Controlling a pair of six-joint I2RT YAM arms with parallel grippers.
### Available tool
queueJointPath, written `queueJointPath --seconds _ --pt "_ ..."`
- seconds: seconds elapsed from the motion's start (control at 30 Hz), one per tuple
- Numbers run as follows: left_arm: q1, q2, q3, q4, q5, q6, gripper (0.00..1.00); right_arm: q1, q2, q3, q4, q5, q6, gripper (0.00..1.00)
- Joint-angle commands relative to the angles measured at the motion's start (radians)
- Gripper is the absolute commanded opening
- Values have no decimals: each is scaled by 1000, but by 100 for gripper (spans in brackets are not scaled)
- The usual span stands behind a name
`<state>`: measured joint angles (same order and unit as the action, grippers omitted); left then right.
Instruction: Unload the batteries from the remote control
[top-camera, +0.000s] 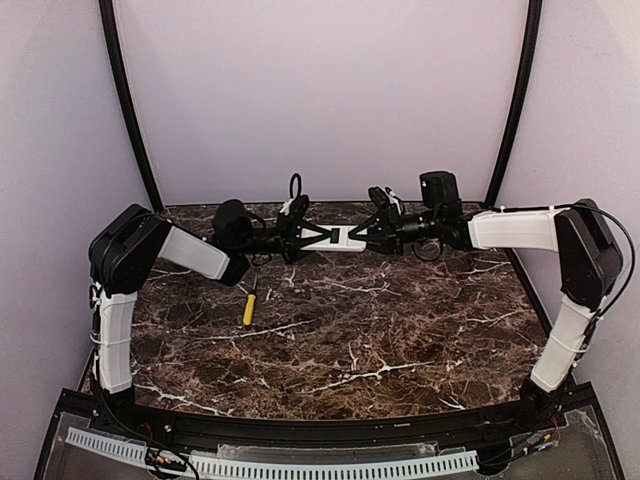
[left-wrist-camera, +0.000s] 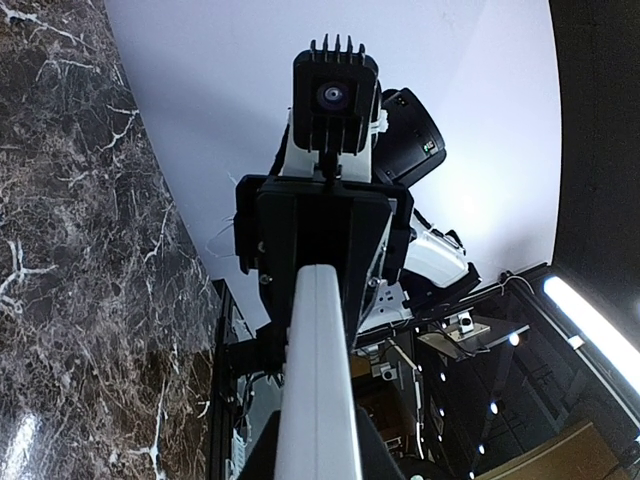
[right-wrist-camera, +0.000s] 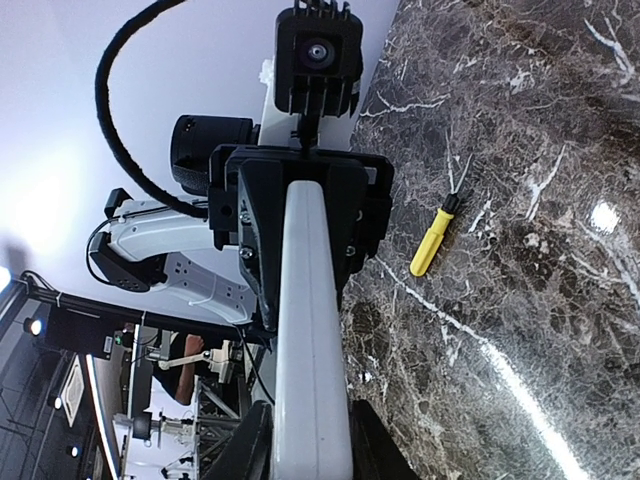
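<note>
Between pale lilac walls (top-camera: 60, 120), over the dark, white-veined marble table (top-camera: 200, 350) where a yellow-handled screwdriver (top-camera: 248, 308) lies, the left gripper (top-camera: 322, 237) clamps one end of the remote control (top-camera: 345, 238), held aloft, and the right gripper (top-camera: 366, 238) pinches the other.

Remote control (top-camera: 346, 237) ends inside left pincer (top-camera: 328, 237) and right pincer (top-camera: 364, 238), a dark opening in sight on its upper face

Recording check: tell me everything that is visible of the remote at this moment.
The remote is a slim, flat white bar, plastic by its look, held roughly level in the air above the table. The left gripper clamps one end and the right gripper closes on the other; nothing else touches it. Both wrist views look along a plain white face. A small dark opening shows on its upper face in the top view.
</note>
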<state>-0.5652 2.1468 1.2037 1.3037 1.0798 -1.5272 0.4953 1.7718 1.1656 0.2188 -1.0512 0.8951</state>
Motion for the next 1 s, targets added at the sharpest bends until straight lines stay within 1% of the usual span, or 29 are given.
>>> queueJointPath --seconds 0.0,0.17,0.23,0.33,0.53,0.63,0.77,0.87,0.97 --pt "-10 -11 30 52 -5 -36 0 15 -22 -18 20 -16 -22 30" --pt "-10 -14 31 49 -4 -32 0 15 -35 -16 -6 4 -32 53" --pt "-10 -16 32 42 -3 -26 0 15 -38 -14 -17 10 -34 58" --pt "-10 -17 33 22 -3 -13 0 15 -35 -6 -35 20 -39 60" --pt "-10 -28 29 -33 -3 43 0 17 -27 32 -128 71 -76 59" --pt "-10 -37 27 -97 -4 86 0 17 -25 51 -186 104 -104 59" --pt "-11 -52 27 -163 -9 142 0 21 -20 62 -202 115 -115 58" --pt "-13 -57 26 -182 -11 158 0 25 -14 72 -213 120 -119 48" --pt "-13 -61 22 -183 -11 160 0 26 -13 74 -216 130 -130 36"
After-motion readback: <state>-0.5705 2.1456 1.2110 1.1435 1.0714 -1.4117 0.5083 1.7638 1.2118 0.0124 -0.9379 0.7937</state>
